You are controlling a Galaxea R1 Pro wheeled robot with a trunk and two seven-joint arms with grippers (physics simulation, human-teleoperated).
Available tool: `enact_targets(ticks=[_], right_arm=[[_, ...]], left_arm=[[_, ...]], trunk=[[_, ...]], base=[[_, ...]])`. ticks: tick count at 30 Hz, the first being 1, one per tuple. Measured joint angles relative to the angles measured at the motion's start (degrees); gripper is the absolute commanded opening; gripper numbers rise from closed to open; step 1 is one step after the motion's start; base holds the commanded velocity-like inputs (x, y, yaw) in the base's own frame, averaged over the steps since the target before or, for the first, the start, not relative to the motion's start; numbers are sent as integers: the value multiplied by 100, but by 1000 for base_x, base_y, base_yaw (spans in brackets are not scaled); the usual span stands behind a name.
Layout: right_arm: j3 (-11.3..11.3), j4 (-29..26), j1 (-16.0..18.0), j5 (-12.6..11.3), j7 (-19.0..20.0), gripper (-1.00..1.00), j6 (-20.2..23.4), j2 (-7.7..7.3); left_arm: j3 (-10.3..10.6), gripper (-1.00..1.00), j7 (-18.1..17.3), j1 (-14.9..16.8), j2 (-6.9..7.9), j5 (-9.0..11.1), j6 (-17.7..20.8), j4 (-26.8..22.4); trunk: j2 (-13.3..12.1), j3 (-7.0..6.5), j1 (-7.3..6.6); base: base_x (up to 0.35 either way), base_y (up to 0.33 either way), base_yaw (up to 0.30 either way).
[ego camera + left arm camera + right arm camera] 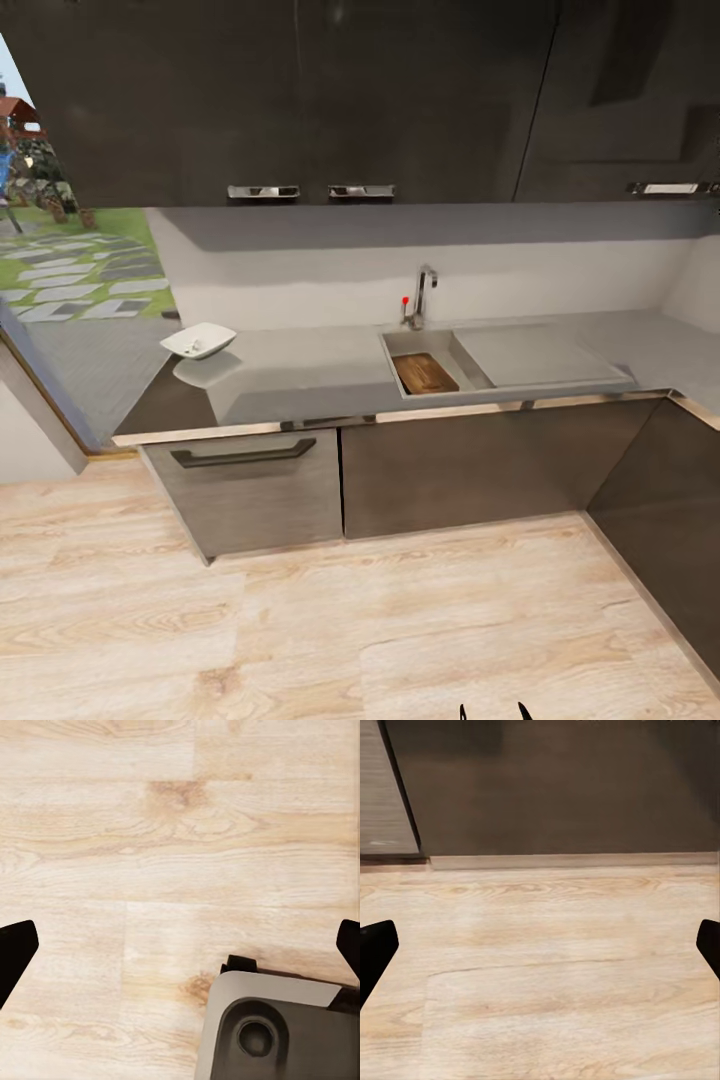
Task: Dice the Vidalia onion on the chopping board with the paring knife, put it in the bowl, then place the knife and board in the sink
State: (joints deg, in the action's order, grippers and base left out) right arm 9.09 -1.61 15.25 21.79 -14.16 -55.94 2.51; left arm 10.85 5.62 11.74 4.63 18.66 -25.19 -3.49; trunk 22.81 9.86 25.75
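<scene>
Across the wooden floor, the grey countertop (300,375) runs along the far wall. The sink (545,355) is set into it, with its chrome tap (422,295) behind the basin. The dark brown chopping board (425,373) lies inside the basin. The white bowl (198,340) stands on the countertop's left end. The diced onion is in the bowl, and the paring knife is out of view. My left gripper (184,945) is open over bare floor. My right gripper (544,945) is open too, low above the floor and facing the cabinet fronts. Both are well short of the counter.
Grey drawer fronts with a dark handle (243,455) sit under the counter. A second cabinet run (660,520) comes forward along the right wall. Dark upper cabinets (300,100) hang overhead. My own grey base (277,1035) is beside the left gripper. Wooden floor (300,620) lies between me and the counter.
</scene>
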Motion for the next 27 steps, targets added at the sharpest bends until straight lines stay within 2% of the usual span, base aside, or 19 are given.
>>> enact_targets(ticks=[14, 27], right_arm=[[2, 0, 0, 1, 0, 100, -9, -6], [0, 1, 0, 0, -4, 100, -10, 3]], left_arm=[[-32, 100, 4, 0, 37, 2, 1, -21], [-23, 100, 4, -1, 38, 0, 2, -8]], trunk=[[0, -126, 0], [-1, -244, 0]], base=[[0, 0, 1], [0, 0, 66]])
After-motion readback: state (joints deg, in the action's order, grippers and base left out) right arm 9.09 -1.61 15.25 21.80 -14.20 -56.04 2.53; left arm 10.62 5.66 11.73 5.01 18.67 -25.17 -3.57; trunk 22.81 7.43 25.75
